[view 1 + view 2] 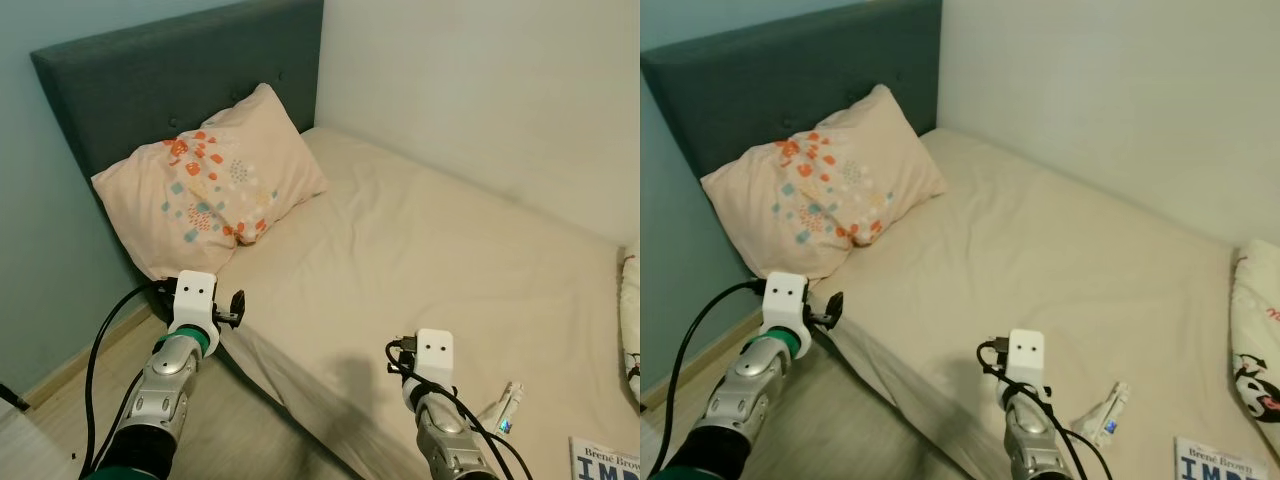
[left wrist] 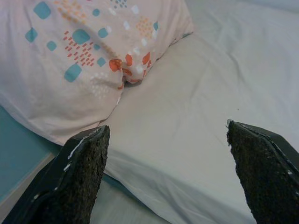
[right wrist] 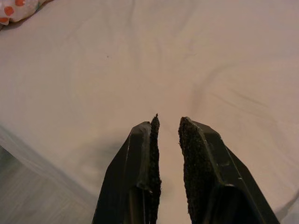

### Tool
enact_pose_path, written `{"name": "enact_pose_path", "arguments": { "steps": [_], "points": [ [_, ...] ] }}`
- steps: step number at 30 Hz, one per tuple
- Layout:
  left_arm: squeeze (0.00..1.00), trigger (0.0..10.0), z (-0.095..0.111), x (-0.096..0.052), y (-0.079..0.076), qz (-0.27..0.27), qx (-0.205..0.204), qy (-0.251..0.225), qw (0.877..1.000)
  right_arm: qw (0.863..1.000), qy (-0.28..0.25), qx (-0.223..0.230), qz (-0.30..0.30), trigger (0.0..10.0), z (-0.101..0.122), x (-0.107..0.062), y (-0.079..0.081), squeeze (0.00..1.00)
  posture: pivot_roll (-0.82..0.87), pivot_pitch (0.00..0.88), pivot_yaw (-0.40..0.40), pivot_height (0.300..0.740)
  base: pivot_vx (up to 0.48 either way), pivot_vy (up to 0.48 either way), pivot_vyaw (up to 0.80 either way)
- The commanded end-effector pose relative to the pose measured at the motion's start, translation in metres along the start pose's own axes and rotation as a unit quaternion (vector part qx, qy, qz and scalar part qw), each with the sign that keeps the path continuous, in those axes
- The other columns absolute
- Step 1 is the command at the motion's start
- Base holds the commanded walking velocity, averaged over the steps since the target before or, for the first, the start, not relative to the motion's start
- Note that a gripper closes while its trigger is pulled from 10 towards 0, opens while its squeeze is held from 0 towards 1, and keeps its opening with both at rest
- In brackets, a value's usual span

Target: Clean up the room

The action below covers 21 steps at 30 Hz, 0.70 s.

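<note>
Two grippers are hovering empty at the bed (image 1: 420, 250) edge: left gripper (image 2: 168, 172) gaping wide near the pillow (image 1: 210, 185), right gripper (image 3: 167, 135) nearly closed. Tidying is looking barely started, with a small wrapper-like item (image 1: 503, 405) and a book (image 1: 605, 462) lying on the sheet, waiting to be collected

Bare sheet spreads across the bed (image 1: 430, 260), with only the pillow (image 1: 212, 185) blocking the headboard (image 1: 150, 80) corner.

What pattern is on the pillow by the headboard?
Orange and teal patches on pale pink pillow, clearest in the left wrist view.
</note>
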<state>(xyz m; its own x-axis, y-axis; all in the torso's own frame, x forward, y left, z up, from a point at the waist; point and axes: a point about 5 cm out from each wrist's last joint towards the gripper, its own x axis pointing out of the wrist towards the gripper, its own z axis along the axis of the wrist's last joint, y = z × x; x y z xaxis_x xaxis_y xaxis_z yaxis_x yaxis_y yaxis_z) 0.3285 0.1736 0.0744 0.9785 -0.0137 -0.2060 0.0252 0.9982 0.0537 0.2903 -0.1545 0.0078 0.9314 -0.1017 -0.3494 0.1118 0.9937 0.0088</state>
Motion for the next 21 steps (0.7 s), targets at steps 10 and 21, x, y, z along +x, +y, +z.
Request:
{"name": "enact_pose_path", "arguments": {
  "steps": [10,21],
  "points": [
    [0.0,10.0,-0.0064,-0.0005,0.0014,0.003,-0.011,0.018,1.0,1.0,0.011,0.01,-0.006,10.0,-0.0041,-0.001,-0.0015,0.0,0.13,0.0,0.024,0.74,0.0,-0.269,-0.4],
    [0.0,10.0,-0.0075,-0.0003,0.0014,0.004,-0.02,0.022,1.0,1.0,0.019,0.01,-0.008,10.0,-0.0064,-0.0013,-0.0026,0.0,0.13,0.0,0.025,0.74,0.0,-0.038,0.0]
  ]
}}
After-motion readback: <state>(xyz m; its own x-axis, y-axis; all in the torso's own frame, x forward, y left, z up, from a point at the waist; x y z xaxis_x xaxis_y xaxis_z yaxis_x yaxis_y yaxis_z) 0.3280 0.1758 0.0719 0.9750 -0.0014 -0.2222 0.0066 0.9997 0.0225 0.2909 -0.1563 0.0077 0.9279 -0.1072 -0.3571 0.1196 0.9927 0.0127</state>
